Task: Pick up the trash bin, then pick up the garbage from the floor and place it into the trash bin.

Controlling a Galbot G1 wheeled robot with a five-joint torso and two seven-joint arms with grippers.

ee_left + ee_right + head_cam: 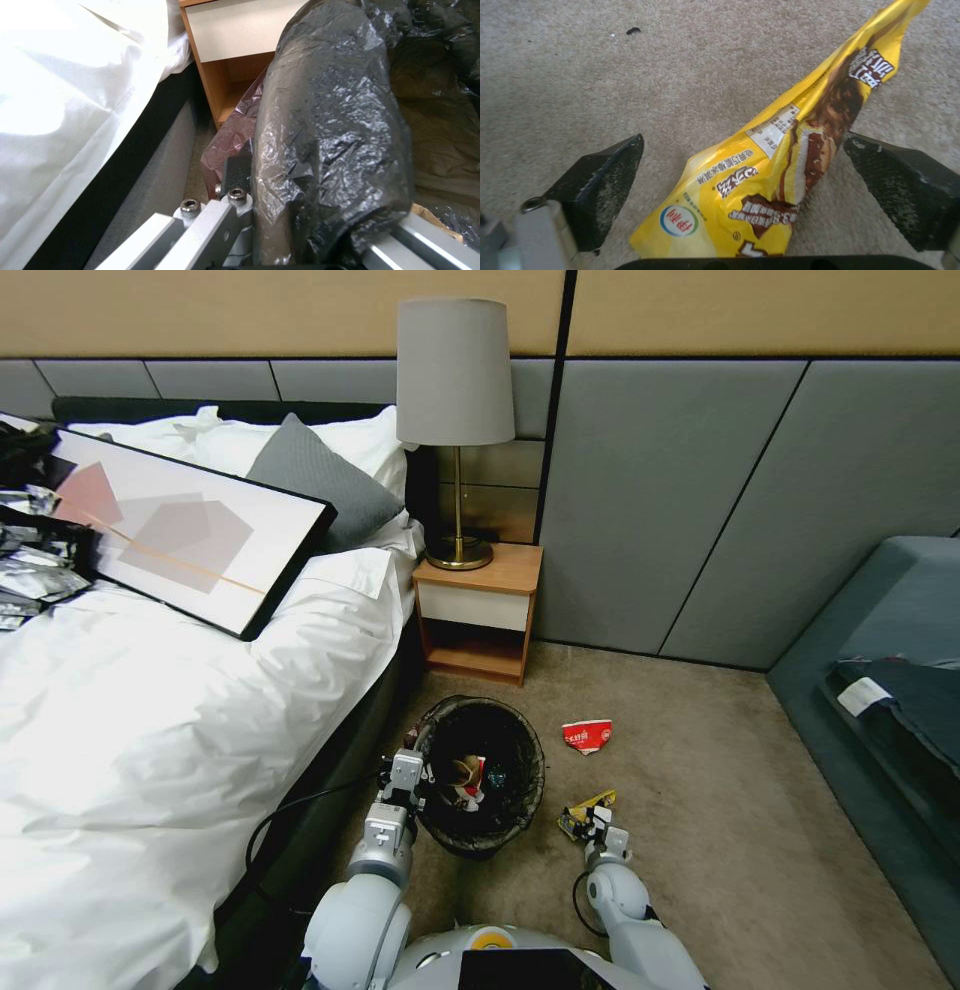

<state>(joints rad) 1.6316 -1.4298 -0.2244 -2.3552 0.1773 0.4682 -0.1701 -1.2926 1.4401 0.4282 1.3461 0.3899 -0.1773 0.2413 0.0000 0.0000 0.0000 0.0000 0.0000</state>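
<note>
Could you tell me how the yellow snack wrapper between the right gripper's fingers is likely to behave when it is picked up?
The yellow snack wrapper looks thin and creased, so it is probably light and floppy, sagging past the right gripper. Its glossy film may slip against the open fingers. It should not roll on the carpet.

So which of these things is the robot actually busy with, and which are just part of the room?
Part of the job:
- round bin with crinkled black bag liner, gripped at its rim by the left hand
- yellow snack wrapper between the open right hand fingers
- flat red-and-white snack wrapper on the carpet

Just lying about:
- grey-shaded brass lamp
- wooden nightstand
- black-framed picture on the bed
</note>
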